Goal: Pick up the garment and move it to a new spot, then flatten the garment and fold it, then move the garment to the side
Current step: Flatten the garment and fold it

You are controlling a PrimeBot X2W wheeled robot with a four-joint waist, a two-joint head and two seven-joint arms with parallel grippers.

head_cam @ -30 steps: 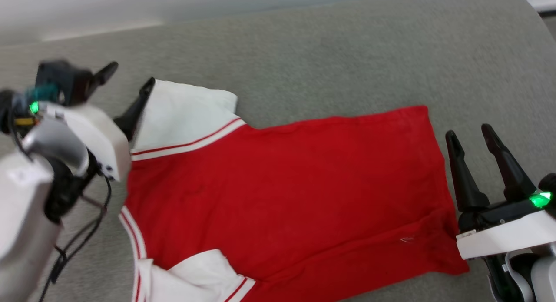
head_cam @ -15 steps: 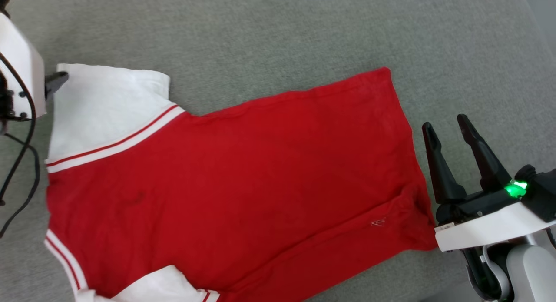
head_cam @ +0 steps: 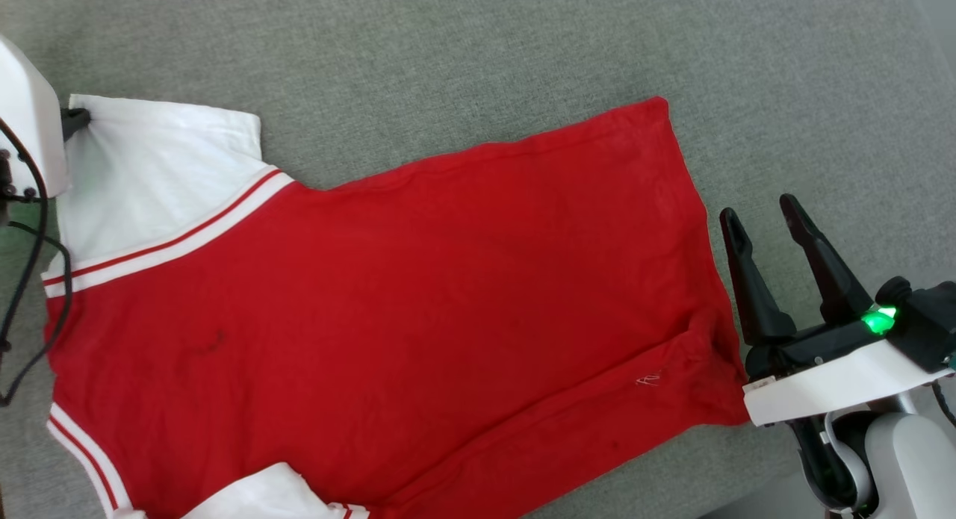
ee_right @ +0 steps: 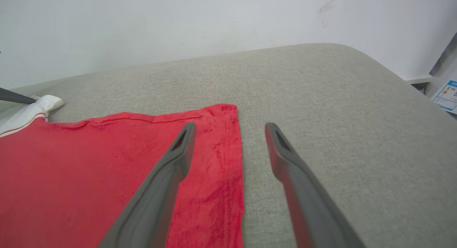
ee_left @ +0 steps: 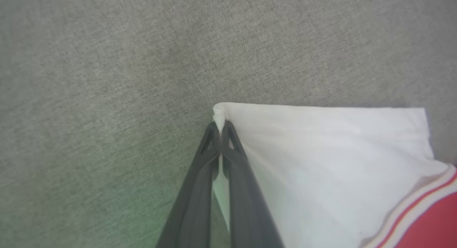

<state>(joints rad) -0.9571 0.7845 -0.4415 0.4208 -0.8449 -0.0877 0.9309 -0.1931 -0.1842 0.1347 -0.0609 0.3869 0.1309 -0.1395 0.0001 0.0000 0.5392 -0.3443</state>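
Your left gripper point(ee_left: 221, 127) has its jaws clenched on the outer corner of the white short sleeve point(ee_left: 321, 155), with a small tuft of white cloth pinched between the two dark tips. That sleeve belongs to the red jersey-style T-shirt point(head_cam: 388, 310), which lies spread out flat on the grey woven-fabric cushion point(head_cam: 463, 48). The shirt runs crosswise before you, collar end to your left and hem point(head_cam: 702, 228) to your right. In the right wrist view the pinched sleeve sits towards the cushion's far edge, which lies under the white wall point(ee_right: 171, 23), and the hem stops well short of the rounded far right corner. Red-and-white striped seams point(head_cam: 172, 243) join the sleeve to the red body. A second white sleeve point(head_cam: 261, 493) shows at the bottom of the head view, partly cut off. Your right gripper point(head_cam: 758, 209) is released and holds nothing, its jaws spread wide just beside the hem. From its wrist camera one finger hangs over the red cloth and the other over bare cushion, with the hem's edge between them. Neither finger touches the fabric. A green light point(head_cam: 878, 319) glows on that wrist, and a black cable point(head_cam: 33, 280) loops beside the left arm.
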